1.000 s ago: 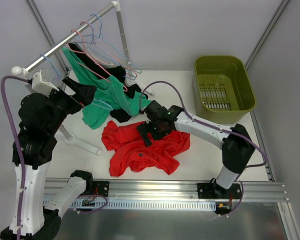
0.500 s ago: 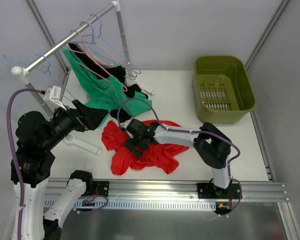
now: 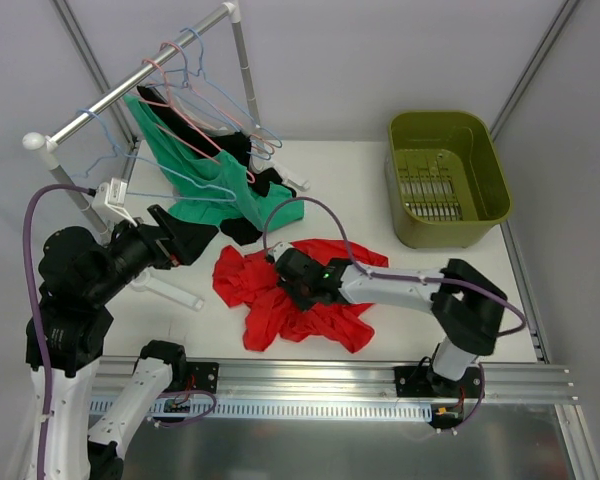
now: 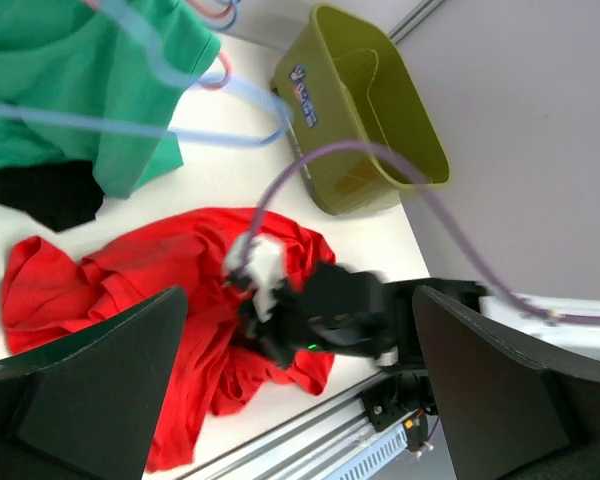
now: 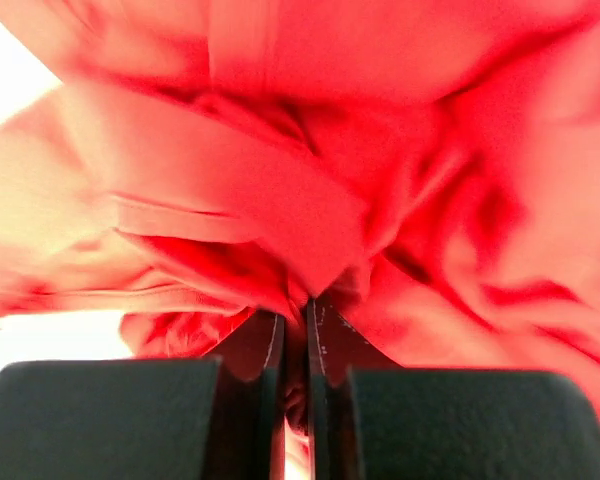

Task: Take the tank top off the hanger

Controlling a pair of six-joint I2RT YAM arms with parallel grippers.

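Now my right jaws pinch a fold of the red garment lying on the surface; left of it, my left jaws stand spread.

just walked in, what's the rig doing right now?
The right tool is pinched shut on a fold of the red garment, which lies crumpled on the table. The left tool is open and holds nothing, hovering beside the rack. The green garment lies heaped under the rack, not on a hanger.
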